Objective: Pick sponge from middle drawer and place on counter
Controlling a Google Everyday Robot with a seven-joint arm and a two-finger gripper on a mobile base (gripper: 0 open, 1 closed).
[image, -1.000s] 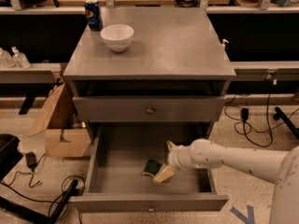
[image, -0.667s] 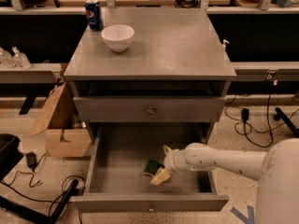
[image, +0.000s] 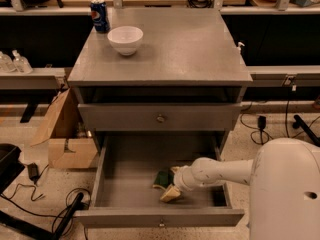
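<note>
The middle drawer (image: 102, 176) is pulled out wide, showing its plain gray inside. The sponge (image: 161, 178), dark green on top, lies on the drawer floor right of the middle, near the front. My gripper (image: 168, 188) reaches down into the drawer from the right on its white arm (image: 220, 171). It is right at the sponge's near right side, and its tan tip seems to touch it. The counter (image: 175, 49) is the flat gray top of the cabinet above.
A white bowl (image: 125, 39) and a blue soda can (image: 100, 15) stand on the counter's back left. A closed drawer front with a round knob (image: 160, 118) sits above the open drawer. A cardboard box (image: 65, 139) and cables lie on the floor to the left.
My arm has reached further left and down into the drawer, bringing the gripper up against the sponge. The sponge has stayed where it was.
</note>
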